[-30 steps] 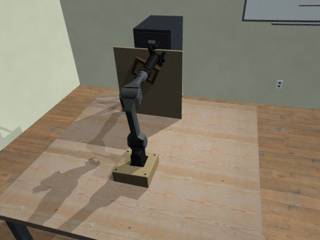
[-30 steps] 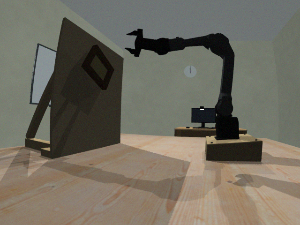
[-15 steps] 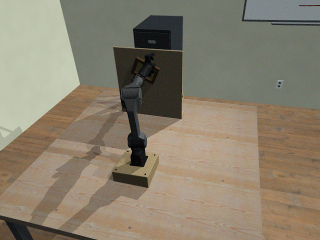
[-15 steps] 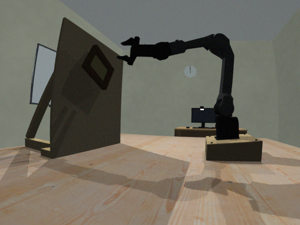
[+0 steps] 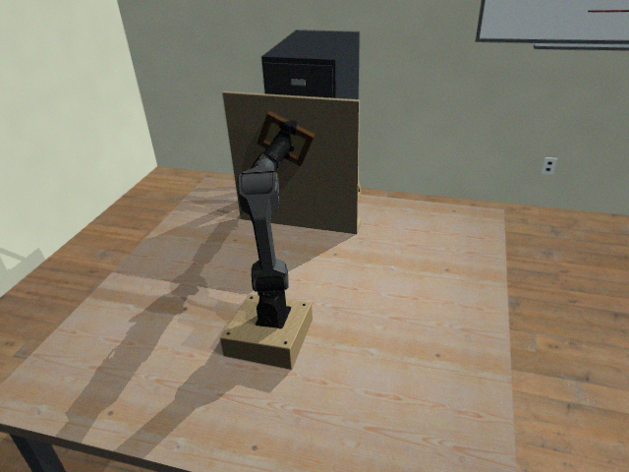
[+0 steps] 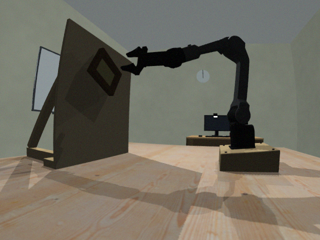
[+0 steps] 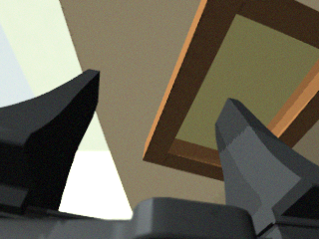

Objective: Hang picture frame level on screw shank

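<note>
A brown picture frame (image 5: 306,147) (image 6: 94,60) (image 7: 193,77) hangs tilted, like a diamond, on the upright brown board (image 5: 314,198) (image 6: 90,129) (image 7: 125,50). The screw is hidden from all views. My gripper (image 5: 290,126) (image 6: 125,61) (image 7: 161,100) is open and empty. It is held high, pointing at the board, close in front of the frame's upper part. In the wrist view the frame's lower corner lies between my two fingers, nearer the right one. I cannot tell whether a finger touches the frame.
A black filing cabinet (image 5: 314,61) stands behind the board. A slanted brace (image 6: 41,121) props the board from behind. My arm's wooden base block (image 5: 266,340) (image 6: 248,160) sits mid-table. A whiteboard (image 5: 553,20) hangs on the far wall.
</note>
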`<state>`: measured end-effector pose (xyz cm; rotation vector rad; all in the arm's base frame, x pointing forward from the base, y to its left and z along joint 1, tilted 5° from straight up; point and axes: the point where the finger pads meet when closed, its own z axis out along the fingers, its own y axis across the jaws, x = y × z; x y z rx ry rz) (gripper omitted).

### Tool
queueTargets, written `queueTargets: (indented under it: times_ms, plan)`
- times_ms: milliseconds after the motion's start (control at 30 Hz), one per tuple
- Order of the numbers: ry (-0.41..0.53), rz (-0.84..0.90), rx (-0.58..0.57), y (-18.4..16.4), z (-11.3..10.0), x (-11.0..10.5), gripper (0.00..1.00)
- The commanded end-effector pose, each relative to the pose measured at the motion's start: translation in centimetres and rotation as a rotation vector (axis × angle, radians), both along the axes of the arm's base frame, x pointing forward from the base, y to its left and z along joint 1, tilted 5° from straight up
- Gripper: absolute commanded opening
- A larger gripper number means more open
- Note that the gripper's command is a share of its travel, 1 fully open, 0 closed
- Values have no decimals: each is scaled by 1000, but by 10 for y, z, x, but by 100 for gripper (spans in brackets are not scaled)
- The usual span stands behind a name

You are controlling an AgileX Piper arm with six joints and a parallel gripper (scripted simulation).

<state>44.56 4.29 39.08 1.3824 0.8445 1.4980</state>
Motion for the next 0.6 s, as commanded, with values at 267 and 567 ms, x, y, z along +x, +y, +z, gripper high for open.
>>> queueTargets:
  times_ms: [267, 567]
  plan:
    - [21, 25, 66, 9, -12, -3, 100]
    - [29, 32, 87, 11, -16, -3, 100]
